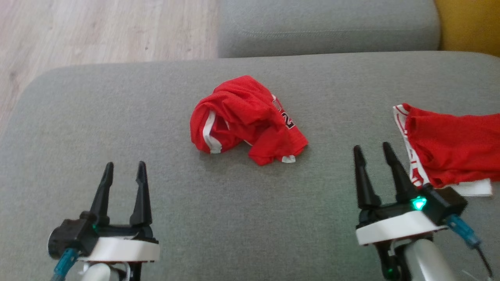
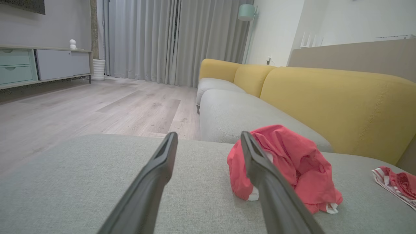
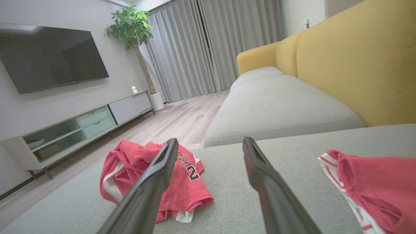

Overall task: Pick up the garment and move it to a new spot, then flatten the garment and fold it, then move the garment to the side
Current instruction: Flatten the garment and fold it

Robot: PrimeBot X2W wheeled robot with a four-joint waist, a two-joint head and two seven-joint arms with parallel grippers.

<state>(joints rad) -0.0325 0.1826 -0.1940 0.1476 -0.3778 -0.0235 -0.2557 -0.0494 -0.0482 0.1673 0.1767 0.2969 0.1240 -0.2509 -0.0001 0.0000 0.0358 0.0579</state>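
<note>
Crumpled red garment (image 1: 246,119) lies bunched in the middle of the grey sofa cushion (image 1: 187,218), with white trim and a black numeral showing. Left tool (image 1: 125,166) stands wide and empty, nearer the robot and left of the heap, apart from it. Right tool (image 1: 372,147) is wide and empty, just beside a second red garment (image 1: 453,148) at the right.

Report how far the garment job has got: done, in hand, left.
Done: nothing visibly; the crumpled red garment lies bunched in the middle of the grey sofa seat. In hand: nothing; the left gripper and right gripper both stand open and empty, short of it. Left: pick up, move, flatten, fold, set aside. A second red garment lies at the right; its status I cannot tell.
</note>
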